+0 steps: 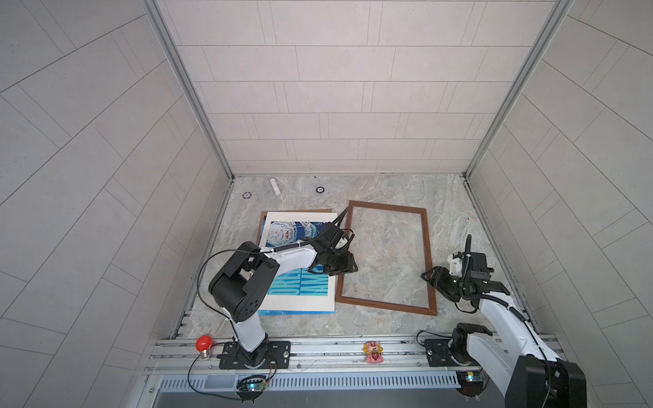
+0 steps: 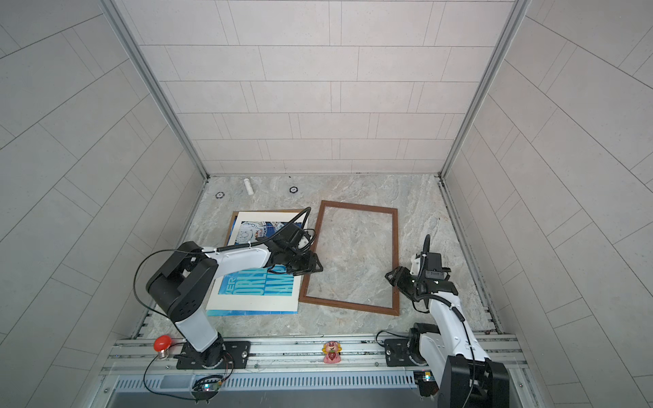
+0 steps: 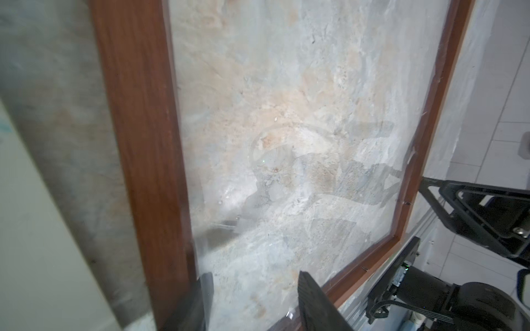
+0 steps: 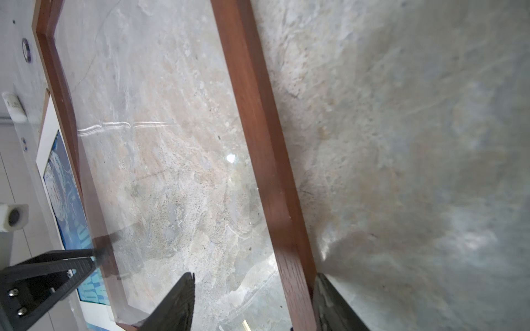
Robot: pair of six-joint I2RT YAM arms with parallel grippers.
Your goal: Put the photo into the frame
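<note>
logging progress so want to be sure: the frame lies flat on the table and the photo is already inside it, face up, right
No. The photo is not inside the frame; it lies face up beside it, to its left in both top views. The frame does lie flat on the table, with only marble showing through its pane.

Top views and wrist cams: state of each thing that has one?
photo: flat, print side up, beside the frame, not in it.
frame: flat on the table, empty, pane clear.
left gripper: open, over the frame's edge nearest the photo, holding nothing.
right gripper: open, straddling the frame's right rail.
</note>
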